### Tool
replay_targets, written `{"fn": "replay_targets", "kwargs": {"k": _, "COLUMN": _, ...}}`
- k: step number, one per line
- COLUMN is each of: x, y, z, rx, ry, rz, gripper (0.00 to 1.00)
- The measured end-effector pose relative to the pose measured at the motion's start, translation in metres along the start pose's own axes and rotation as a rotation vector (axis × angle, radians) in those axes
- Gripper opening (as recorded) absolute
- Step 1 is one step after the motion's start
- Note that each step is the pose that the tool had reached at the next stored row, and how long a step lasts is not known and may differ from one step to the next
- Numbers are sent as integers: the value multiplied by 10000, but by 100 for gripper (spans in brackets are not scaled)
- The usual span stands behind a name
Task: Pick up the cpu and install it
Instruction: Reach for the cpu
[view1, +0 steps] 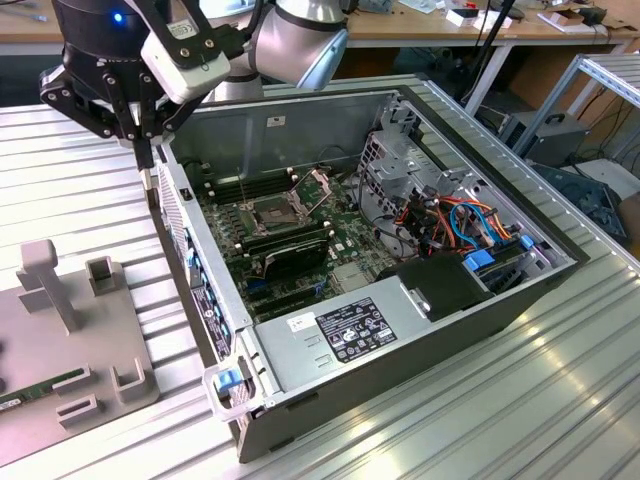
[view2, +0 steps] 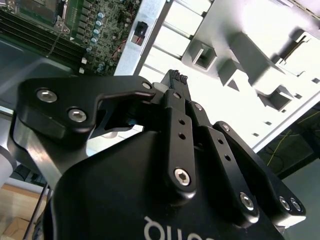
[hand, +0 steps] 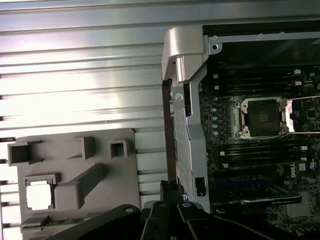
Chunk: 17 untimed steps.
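Resting near, at the exterior view's left, the small silver-grey square cpu (hand: 40, 194) lies in the grey plastic tray (hand: 120, 172) on the ribbed metal bench (hand: 75, 65). Farther, the black claw (view1: 149, 180) hangs pinched closed, empty, beside the open computer case (view1: 290, 125). Grasping well likely needs opening squarely over the chip.

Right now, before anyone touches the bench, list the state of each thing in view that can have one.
cpu: lying flat in a pocket of the tray, not yet picked up.
socket: empty, frame swung open.
case: lying on its side, side panel off.
gripper: shut, holding nothing, beside the case's edge.
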<state>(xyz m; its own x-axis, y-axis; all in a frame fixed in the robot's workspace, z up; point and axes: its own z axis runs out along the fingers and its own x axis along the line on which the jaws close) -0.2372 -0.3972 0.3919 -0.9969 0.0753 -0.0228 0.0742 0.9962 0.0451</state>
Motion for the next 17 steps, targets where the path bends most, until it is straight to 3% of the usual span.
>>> {"fn": "replay_targets", "kwargs": {"k": 17, "x": 44, "y": -3, "z": -1, "rx": 0, "ry": 0, "rz": 0, "gripper": 11}}
